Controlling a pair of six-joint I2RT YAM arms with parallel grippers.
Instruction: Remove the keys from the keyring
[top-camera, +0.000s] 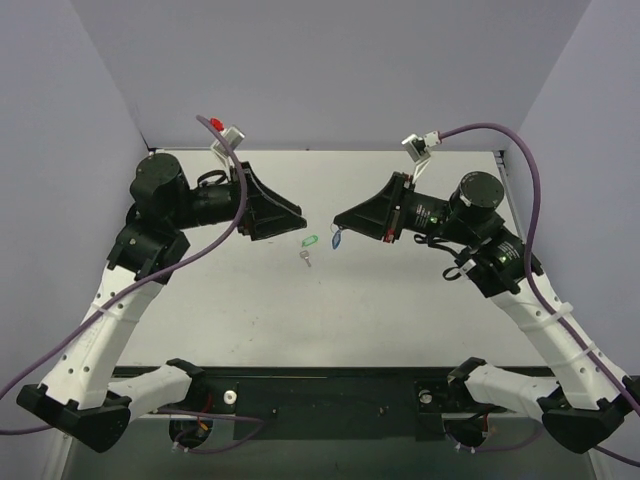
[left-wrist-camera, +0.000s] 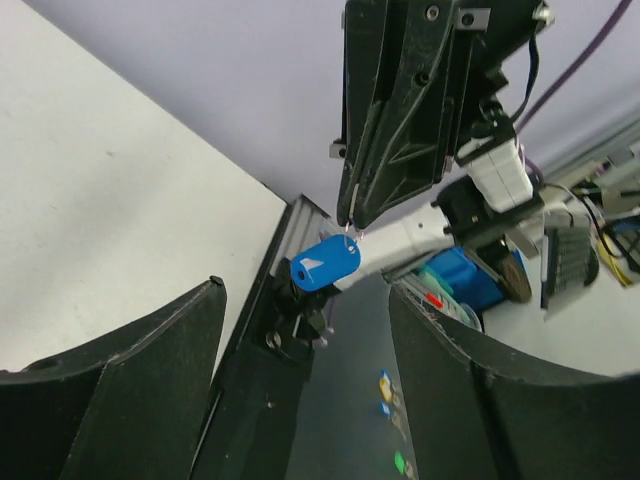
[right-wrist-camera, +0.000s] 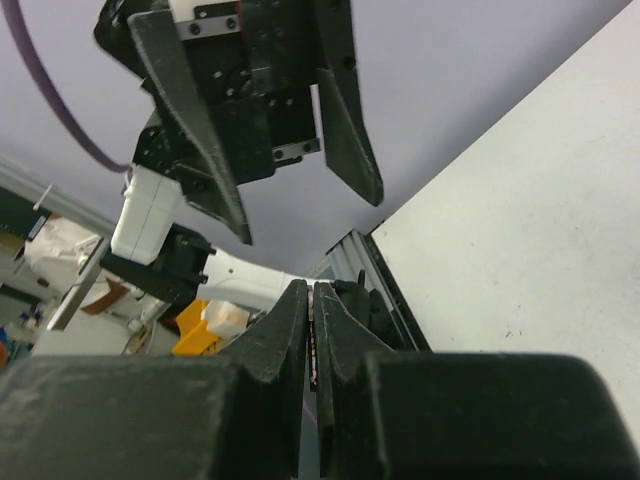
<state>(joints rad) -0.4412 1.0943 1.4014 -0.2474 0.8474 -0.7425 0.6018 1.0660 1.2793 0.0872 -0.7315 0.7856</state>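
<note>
Top external view: a pale table (top-camera: 400, 320) with two black claws facing tip to tip above its middle. The left claw (top-camera: 298, 224) has its fingers spread wide, holding nothing. The right claw (top-camera: 339, 221) is pinched together on the thin ring of the keyring (top-camera: 335, 238), whose blue oval tag dangles just under its tips, between both claws. On the table below, a green tag (top-camera: 309, 241) lies with a small silver key (top-camera: 306, 258) just beside it.
</note>
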